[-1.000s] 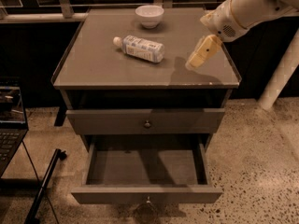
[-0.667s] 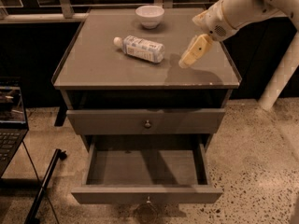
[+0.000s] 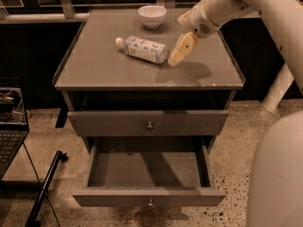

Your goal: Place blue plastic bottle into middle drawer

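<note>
Cabinet (image 3: 71, 100), grey, fills mid-scene. My arm (image 3: 227, 4) comes in from far right, angling down-left over the tabletop (image 3: 94, 65). A pale bulk of my body (image 3: 279, 174) blocks the near right corner.

Middle drawer (image 3: 147, 196) is pulled out toward the near side, wide open, w/ nothing inside but shadow. Its small round knob (image 3: 150, 203) sits on the front at ctr. Upper drawer (image 3: 118, 123), directly above, is shut, w/ its own knob (image 3: 149, 125) at ctr.

Laptop (image 3: 9, 122) at left edge, partly cut off. A black pole (image 3: 45, 188) leans on the speckled floor (image 3: 236, 141), near left.

Blue plastic bottle (image 3: 144, 48) lies on its side on the tabletop, about ctr, toward the far half. White cap points left, base points right. It's not in the drawer.

White bowl (image 3: 152, 15) stands upright at the far edge, just beyond the bottle and apart from it.

My gripper (image 3: 176, 58) is over the tabletop just right of the bottle's base, tip slanting down-left toward it. Touching or not: can't tell. It's open. It holds nothing.
</note>
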`<state>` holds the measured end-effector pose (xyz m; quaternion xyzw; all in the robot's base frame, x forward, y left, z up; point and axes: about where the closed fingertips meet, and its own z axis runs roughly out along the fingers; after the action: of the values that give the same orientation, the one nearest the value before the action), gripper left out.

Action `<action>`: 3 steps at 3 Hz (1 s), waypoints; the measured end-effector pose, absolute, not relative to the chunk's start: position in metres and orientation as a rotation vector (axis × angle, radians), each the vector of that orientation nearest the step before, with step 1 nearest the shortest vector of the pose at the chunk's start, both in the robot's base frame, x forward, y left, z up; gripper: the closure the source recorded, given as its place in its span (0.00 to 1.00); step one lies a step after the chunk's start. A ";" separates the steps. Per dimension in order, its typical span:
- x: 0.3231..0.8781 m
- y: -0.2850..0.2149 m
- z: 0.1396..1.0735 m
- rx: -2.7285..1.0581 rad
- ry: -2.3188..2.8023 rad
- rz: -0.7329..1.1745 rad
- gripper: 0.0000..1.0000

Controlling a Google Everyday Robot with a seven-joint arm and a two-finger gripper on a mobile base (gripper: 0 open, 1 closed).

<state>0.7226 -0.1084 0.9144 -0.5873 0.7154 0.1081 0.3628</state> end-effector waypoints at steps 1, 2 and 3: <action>0.741 -0.092 0.903 -1.563 1.847 0.279 0.00; 0.756 -0.083 0.880 -1.600 1.896 0.290 0.00; 0.766 -0.081 0.856 -1.616 1.963 0.308 0.00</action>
<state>0.7660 -0.0805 0.8558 -0.6047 0.7344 0.1153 0.2859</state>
